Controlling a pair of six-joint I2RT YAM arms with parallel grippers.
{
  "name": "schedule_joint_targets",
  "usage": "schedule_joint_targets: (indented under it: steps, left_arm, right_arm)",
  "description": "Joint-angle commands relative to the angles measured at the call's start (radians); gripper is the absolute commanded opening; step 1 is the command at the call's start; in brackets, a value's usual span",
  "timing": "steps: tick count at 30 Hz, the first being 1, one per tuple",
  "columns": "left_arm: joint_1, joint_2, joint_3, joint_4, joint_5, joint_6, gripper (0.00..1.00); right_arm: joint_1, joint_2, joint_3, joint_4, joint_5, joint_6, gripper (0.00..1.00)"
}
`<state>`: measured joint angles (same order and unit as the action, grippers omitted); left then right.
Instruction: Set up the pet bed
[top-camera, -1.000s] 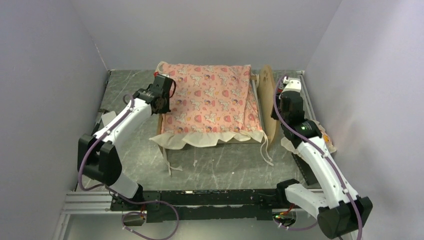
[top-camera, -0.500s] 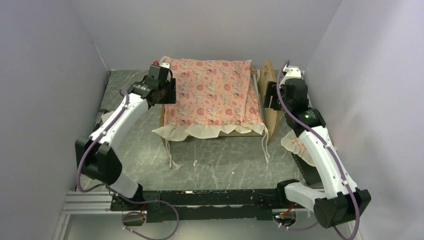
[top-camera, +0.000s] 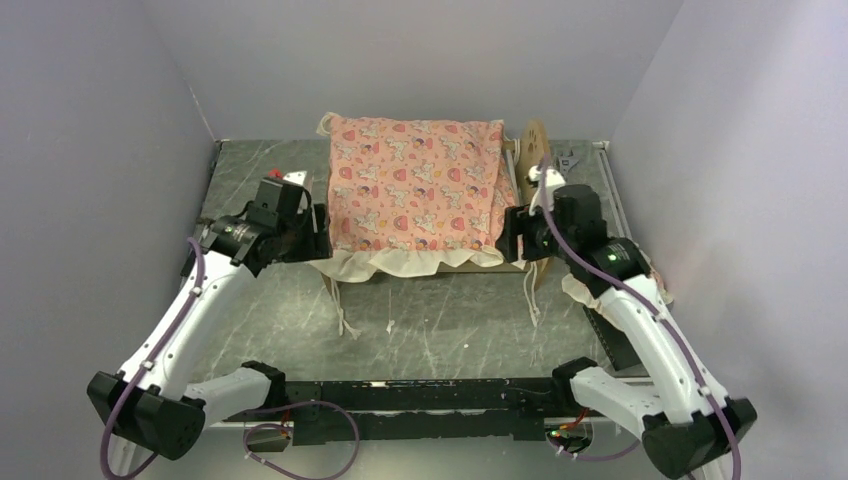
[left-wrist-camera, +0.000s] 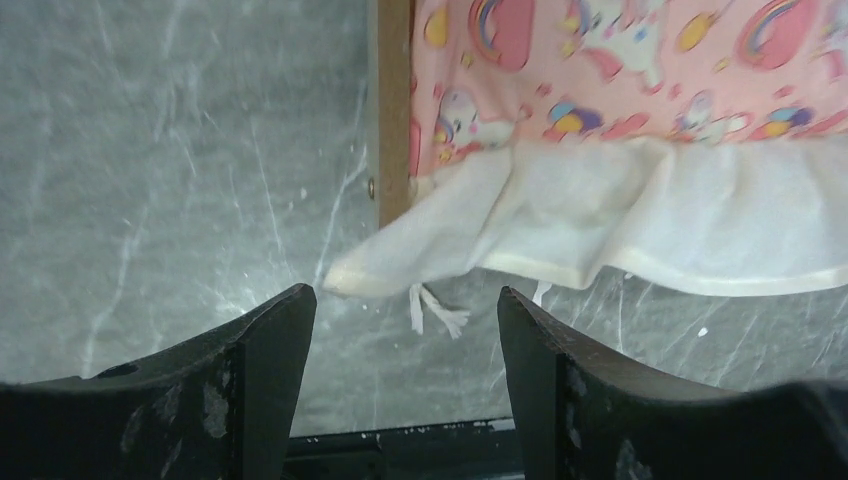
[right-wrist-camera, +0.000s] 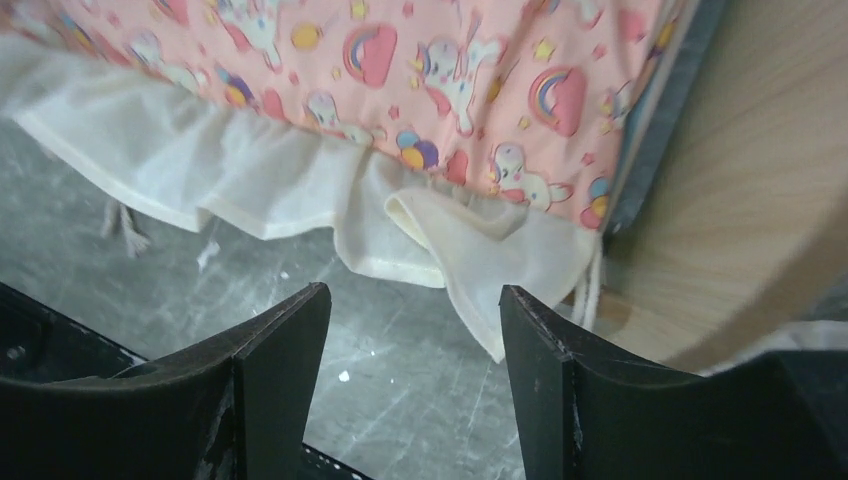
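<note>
Pet bed (left-wrist-camera: 392, 110) sits at 12 o'clock on the desk (top-camera: 450, 325), headboard (top-camera: 533, 145) at its 3 o'clock end. Pink mattress (top-camera: 415, 185) is on top, ruffle (top-camera: 400, 262) hanging over the 6 o'clock edge. My read: mattress placement is about done, and the step in hand is moving in to grip the near corners. Do it clean: bring both hands in to the near corners and close on the ruffle edge, clear of the tie cords (top-camera: 340, 320) so nothing drags the mattress skew. Ruffle corner by the headboard looks folded over, worth a tidy. Left hand (top-camera: 318, 232) wide, empty, at the bed's 7 o'clock corner; arm stretched up from its base, wrist turned toward 3 o'clock. Right hand (top-camera: 508, 235) wide, empty, at the 5 o'clock corner; elbow well away from the headboard, hand facing 9 o'clock.
</note>
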<state>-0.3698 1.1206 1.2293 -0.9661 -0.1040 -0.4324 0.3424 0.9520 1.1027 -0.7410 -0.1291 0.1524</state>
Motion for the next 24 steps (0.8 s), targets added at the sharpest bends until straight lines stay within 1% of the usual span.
schedule_joint_targets:
  steps: [1, 7, 11, 12, 14, 16, 18, 19, 22, 24]
  left_arm:
    - [0.0, -0.004, -0.077, 0.007, 0.059, -0.074, 0.72]
    - [0.0, 0.018, -0.133, 0.082, 0.094, -0.107, 0.7]
    - [0.0, 0.032, -0.148, 0.1, 0.116, -0.117, 0.66]
    - [0.0, 0.031, -0.159, 0.108, 0.124, -0.123, 0.63]
    - [0.0, 0.024, -0.185, 0.128, 0.136, -0.133, 0.55]
    - [0.0, 0.018, -0.208, 0.151, 0.145, -0.147, 0.42]
    - [0.0, 0.015, -0.222, 0.168, 0.148, -0.159, 0.27]
    - [0.0, 0.016, -0.222, 0.171, 0.149, -0.162, 0.2]
    - [0.0, -0.001, -0.188, 0.154, 0.134, -0.158, 0.0]
    - [0.0, -0.015, -0.149, 0.107, 0.109, -0.146, 0.0]
  right_arm:
    - [0.049, 0.077, -0.048, 0.023, 0.055, -0.028, 0.66]
    - [0.053, 0.18, -0.099, 0.096, 0.165, -0.023, 0.6]
    - [0.053, 0.208, -0.107, 0.105, 0.194, -0.014, 0.5]
    - [0.053, 0.207, -0.11, 0.103, 0.199, -0.014, 0.44]
    - [0.053, 0.196, -0.118, 0.095, 0.212, -0.01, 0.27]
    - [0.053, 0.175, -0.122, 0.082, 0.216, -0.005, 0.13]
    - [0.053, 0.147, -0.119, 0.064, 0.21, 0.002, 0.02]
    - [0.053, 0.135, -0.113, 0.05, 0.207, 0.008, 0.0]
    - [0.053, 0.086, -0.091, -0.006, 0.207, 0.027, 0.0]
    - [0.053, 0.051, -0.067, -0.049, 0.211, 0.043, 0.0]
